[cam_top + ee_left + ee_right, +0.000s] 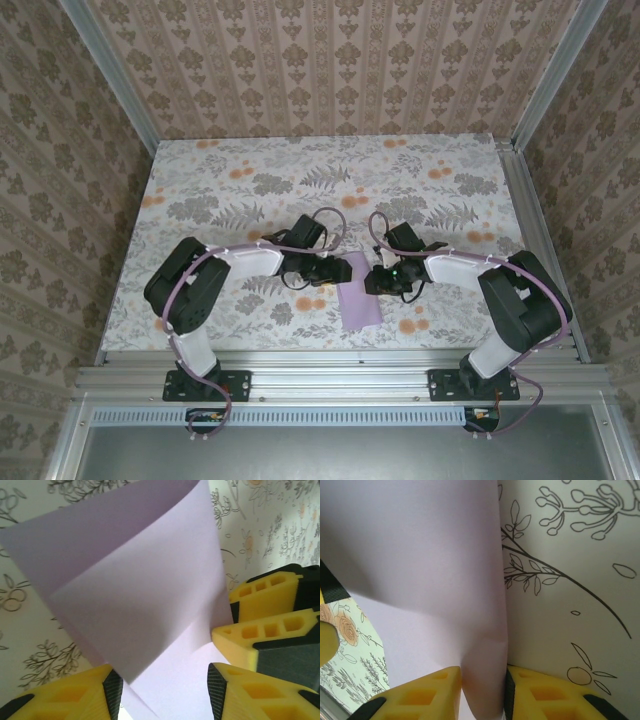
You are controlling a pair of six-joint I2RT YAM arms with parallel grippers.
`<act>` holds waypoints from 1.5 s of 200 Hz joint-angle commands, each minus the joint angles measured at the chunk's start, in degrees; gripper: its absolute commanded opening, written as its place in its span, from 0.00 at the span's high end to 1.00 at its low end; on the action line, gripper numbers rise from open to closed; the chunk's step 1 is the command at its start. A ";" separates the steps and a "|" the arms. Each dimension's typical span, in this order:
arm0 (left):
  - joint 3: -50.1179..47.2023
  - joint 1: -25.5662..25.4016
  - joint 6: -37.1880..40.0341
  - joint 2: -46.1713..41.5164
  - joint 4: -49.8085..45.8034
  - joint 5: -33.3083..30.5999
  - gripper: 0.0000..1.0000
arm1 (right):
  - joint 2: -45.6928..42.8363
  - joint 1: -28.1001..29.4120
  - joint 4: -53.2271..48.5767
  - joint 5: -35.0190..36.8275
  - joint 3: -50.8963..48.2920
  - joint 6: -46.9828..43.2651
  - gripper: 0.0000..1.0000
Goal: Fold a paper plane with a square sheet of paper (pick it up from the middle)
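The floral bench (200,200) carries both arms at its near edge. The left arm (190,285) and right arm (520,295) bend inward toward the middle. Between them, close to the middle of the near edge, lies the lilac sheet of paper (360,305). It is partly folded, with its far end lifted off the bench. The right hand (384,282) has its fingers (425,695) drawn narrow on a raised fold of the sheet, and the paper touches both. The left hand (335,268) stands open, its fingers (75,695) well apart, with the lifted flap lying just beyond their tips.
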 commanded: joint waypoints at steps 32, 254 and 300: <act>-0.51 -0.88 -2.59 -1.07 3.21 0.04 0.64 | 0.34 -0.25 0.72 1.80 -1.48 0.93 0.68; 8.24 1.41 4.55 5.87 -9.83 -1.54 0.92 | -1.50 -0.24 -0.59 1.78 -2.13 -2.34 0.60; 8.72 1.29 5.48 6.90 -11.14 -2.33 0.92 | -1.42 -0.25 -0.88 1.97 -2.04 -2.75 0.60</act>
